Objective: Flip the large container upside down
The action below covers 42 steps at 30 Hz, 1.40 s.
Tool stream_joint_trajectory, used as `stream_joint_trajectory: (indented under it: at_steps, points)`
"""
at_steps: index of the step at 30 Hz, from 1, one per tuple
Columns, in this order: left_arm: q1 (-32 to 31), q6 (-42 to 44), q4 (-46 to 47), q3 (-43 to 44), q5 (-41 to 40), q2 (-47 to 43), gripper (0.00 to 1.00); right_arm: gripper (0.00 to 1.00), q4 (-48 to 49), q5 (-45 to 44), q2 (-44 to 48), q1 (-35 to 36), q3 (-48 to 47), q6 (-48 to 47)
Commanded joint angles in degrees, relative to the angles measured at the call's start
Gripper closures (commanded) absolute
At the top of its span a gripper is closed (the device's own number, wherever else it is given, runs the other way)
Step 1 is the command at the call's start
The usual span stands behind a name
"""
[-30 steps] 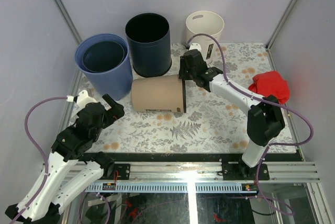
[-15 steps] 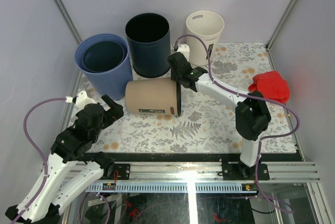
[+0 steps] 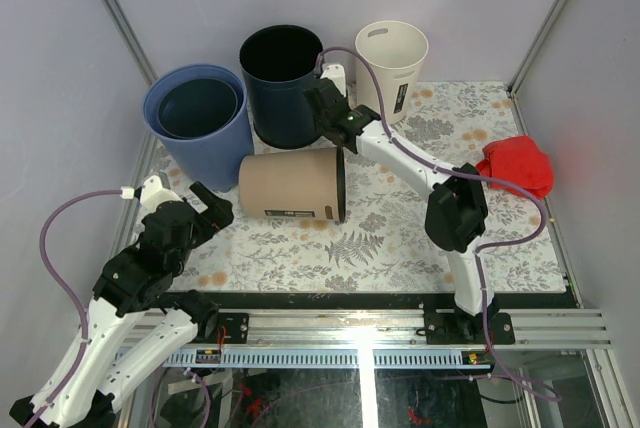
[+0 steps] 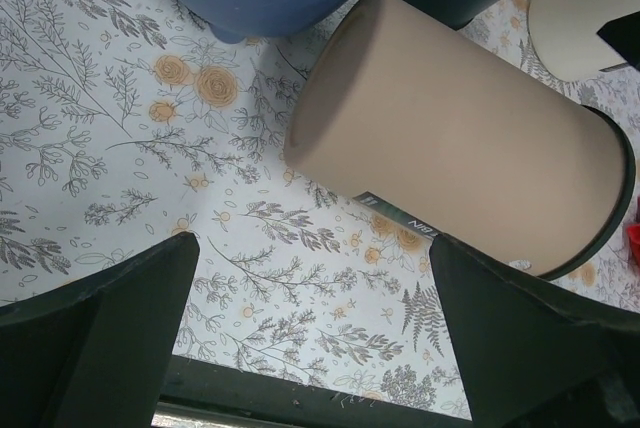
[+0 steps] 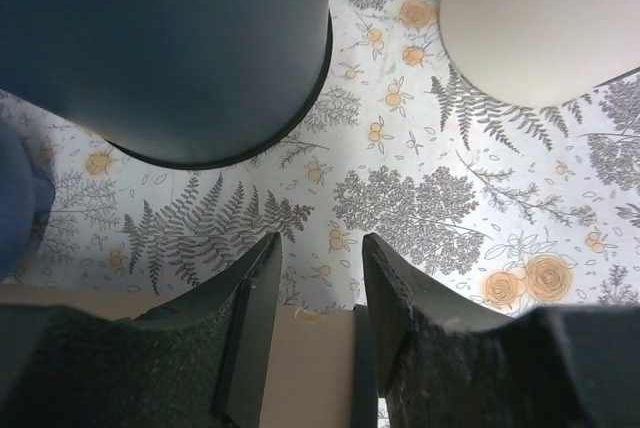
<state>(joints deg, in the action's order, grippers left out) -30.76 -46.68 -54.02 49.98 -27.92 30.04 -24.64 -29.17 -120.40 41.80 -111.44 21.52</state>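
The large container, a tan bin (image 3: 290,184) with a black rim, lies on its side mid-table with its mouth to the right. My right gripper (image 3: 337,136) hovers over the far edge of that rim. In the right wrist view its fingers (image 5: 320,240) stand apart, with the tan wall (image 5: 300,368) and black rim showing low between them and not pinched. My left gripper (image 3: 205,210) sits near the front left, wide open and holding nothing. Its wrist view shows the tan bin (image 4: 460,148) ahead of the open fingers (image 4: 312,248).
Along the back stand two nested blue bins (image 3: 195,123), a dark navy bin (image 3: 283,83) and a cream bin (image 3: 391,53). The navy bin (image 5: 170,48) and the cream bin (image 5: 540,18) are close in front of my right gripper. A red cloth (image 3: 515,166) lies at the right edge.
The tan bin slid a little to the left. My right gripper moved left and back along its rim toward the navy bin, and its fingers widened. The left arm barely moved.
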Motion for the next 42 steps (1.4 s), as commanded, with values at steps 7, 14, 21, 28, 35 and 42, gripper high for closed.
stream_joint_trajectory:
  at_steps: [7,14,21,28,35,42]
  points:
    - [0.0,-0.1,0.9,-1.1,-1.7,-0.3,0.00,0.55,-7.2,-1.2,15.8,1.3,5.3,5.6]
    - [0.0,0.9,2.0,-1.4,-0.4,0.6,0.00,0.54,-11.3,4.9,26.9,4.5,16.6,12.7]
    - [0.0,3.4,6.8,-4.0,7.6,2.3,0.01,0.54,-8.5,11.8,38.4,5.9,29.8,17.4]
    - [-0.1,4.4,10.9,-6.6,16.2,8.8,0.12,0.52,-8.4,13.3,41.2,7.4,32.8,18.6]
    - [-0.2,5.4,12.4,-7.6,19.5,12.0,0.17,0.52,-6.5,14.3,40.4,10.0,34.5,19.5]
    - [-0.7,4.8,12.4,-7.7,18.6,14.8,0.16,0.52,-5.6,14.8,38.6,11.4,35.9,20.8]
